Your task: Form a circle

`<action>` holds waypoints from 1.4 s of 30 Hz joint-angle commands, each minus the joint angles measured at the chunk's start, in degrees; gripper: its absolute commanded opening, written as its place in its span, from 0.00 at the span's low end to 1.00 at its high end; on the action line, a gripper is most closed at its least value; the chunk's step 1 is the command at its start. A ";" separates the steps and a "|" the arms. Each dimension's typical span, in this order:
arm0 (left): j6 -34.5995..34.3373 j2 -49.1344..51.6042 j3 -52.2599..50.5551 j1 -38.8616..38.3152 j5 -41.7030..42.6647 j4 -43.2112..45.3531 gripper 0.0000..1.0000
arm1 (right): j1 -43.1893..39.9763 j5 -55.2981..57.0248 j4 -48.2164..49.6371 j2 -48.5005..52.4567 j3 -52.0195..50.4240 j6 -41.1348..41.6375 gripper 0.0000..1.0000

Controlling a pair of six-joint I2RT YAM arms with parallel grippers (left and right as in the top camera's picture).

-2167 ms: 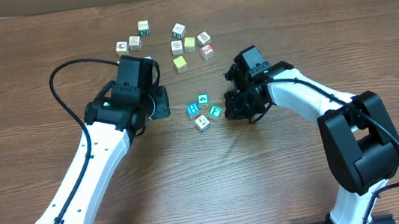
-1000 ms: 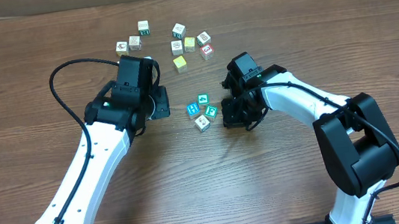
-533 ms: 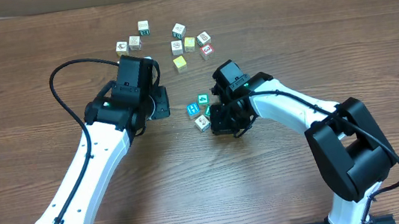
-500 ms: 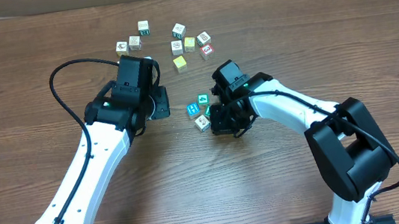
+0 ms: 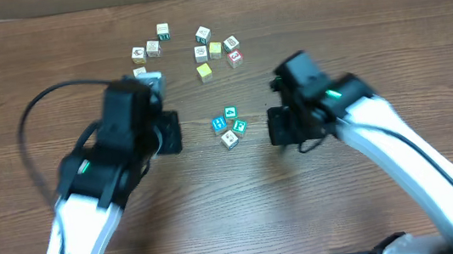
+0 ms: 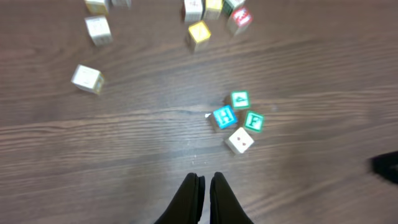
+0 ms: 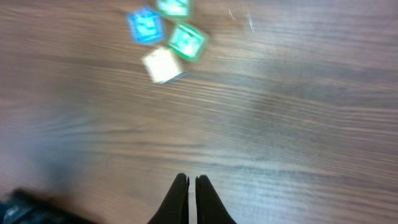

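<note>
1. Closest in, the left arm (image 5: 83, 220) and right arm (image 5: 410, 157) are seen reaching out over the table (image 5: 367, 8). Both are pretty blurred in the overhead view.
2. The left fingers (image 6: 191, 196) are pressed together with nothing gripped. They're held over bare wood to the left of the ring, clear of it.
3. Same deal for the right fingers (image 7: 180, 198): closed flat against each other and empty, over bare wood on the ring's right side, not touching it.
4. Between the two, the ring of four cubes (image 5: 228, 127) is sat on the table. It's made up of a blue-teal cube (image 6: 224, 116), two green cubes (image 6: 240, 99) (image 6: 253, 121) and a whitish cube (image 6: 239, 140) on the near side, all packed tight.
5. Farther back, a yellow cube (image 5: 204, 71) is found on its own. Behind it a red cube (image 5: 236, 57) and some loose white cubes (image 5: 139, 54) are scattered, well apart from the ring.
</note>
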 commanded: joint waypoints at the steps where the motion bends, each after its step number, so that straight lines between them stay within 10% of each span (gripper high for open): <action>1: 0.83 -5.79 1.11 -0.26 1.79 -3.30 0.04 | 0.04 2.62 -2.89 -9.79 1.05 -2.60 0.04; 6: 0.85 -11.80 0.52 -1.62 2.67 -7.08 0.04 | 0.02 7.96 -9.01 -23.82 1.01 -2.99 0.04; 7: 0.81 -12.24 0.52 -1.66 2.49 -7.30 0.14 | 0.02 8.59 -9.90 -26.08 1.01 -2.99 0.23; 8: 0.79 -12.52 0.52 -1.66 2.58 -7.45 0.88 | 0.02 8.98 -10.75 -28.04 1.01 -2.97 0.65; 9: 0.37 -12.59 0.52 -1.66 3.06 -7.45 1.00 | 0.02 8.94 -11.43 -30.18 1.01 -2.97 1.00; 34: -1.18 -1.66 0.42 -1.90 3.74 -7.54 0.99 | 0.02 8.94 -13.31 -39.01 1.01 -2.97 1.00; 42: -1.92 -15.17 -0.04 -1.38 1.97 -6.67 1.00 | 0.02 8.96 -13.33 -39.01 1.01 -2.97 1.00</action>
